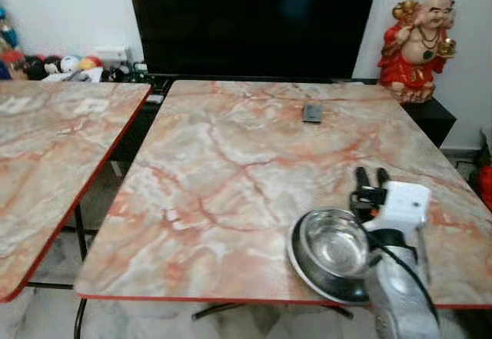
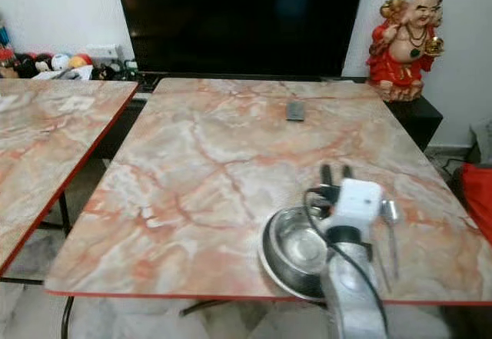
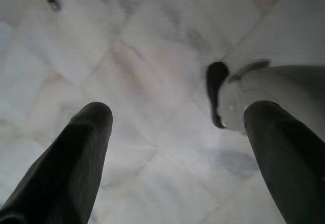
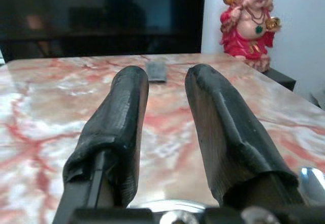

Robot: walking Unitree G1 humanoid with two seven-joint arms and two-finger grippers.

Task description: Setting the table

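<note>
- Place-setting time: the steel bowl (image 2: 296, 250) sits at the near edge of the marble table (image 2: 231, 162), down around 5 o'clock on the tabletop as I look across it.
- A spoon (image 2: 390, 227) lies just beside the bowl, at its 3 o'clock, handle pointing toward the near edge.
- The right gripper (image 1: 370, 176) hangs over the bowl's far rim, its 2 black fingers (image 4: 122, 122) spread a little apart with nothing between them.
- The left gripper (image 3: 177, 148) hangs low beside the robot, aimed at the pale floor tiles (image 3: 137, 56), fingers wide apart and empty.
- My read: bowl and spoon look set down, so this 1 place seems laid, and the right arm is between steps.
- A small dark remote (image 1: 312, 112) rests at the table's far side, about 12 o'clock, well apart from the bowl.
- A red laughing statue (image 1: 419, 43) stands on the dark cabinet off at 2 o'clock.
- Next call, I reckon: lift the right arm straight clear so the fingers do not nudge the rim, then fetch whatever piece comes next.
- A 2nd marble table (image 1: 54, 162) stands at 9 o'clock.
</note>
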